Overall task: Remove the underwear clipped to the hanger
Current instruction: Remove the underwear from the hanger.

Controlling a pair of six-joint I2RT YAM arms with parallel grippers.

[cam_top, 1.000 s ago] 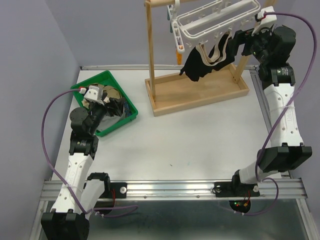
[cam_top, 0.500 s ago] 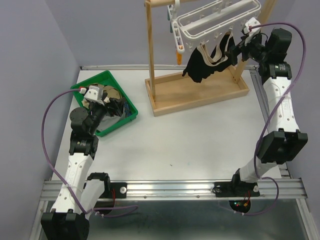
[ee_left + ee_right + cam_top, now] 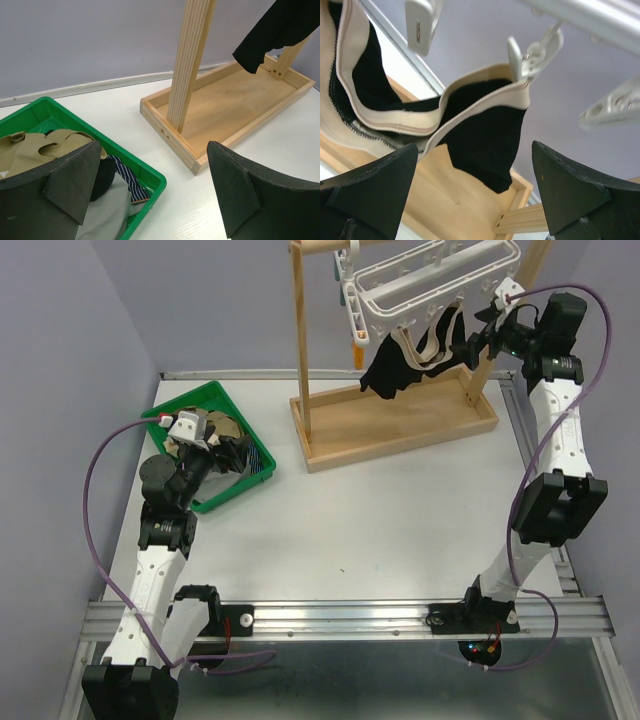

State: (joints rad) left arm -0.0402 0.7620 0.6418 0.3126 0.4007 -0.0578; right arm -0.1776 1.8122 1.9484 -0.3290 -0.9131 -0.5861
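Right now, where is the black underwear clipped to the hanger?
Top view, upper right: the black underwear hangs from the white hanger above the wooden tray, just left of the right gripper.

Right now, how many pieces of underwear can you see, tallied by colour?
Black underwear with cream waistband: 1
Black underwear in the green basket: 1
Tan underwear: 1
Navy striped underwear: 1
Grey underwear: 1
Total: 5

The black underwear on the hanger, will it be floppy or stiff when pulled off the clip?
Probably floppy: the black underwear droops in folds below the white clip. Likely light, since that small clip holds its corner up. It may stretch before slipping free; the pale waistband looks elastic.
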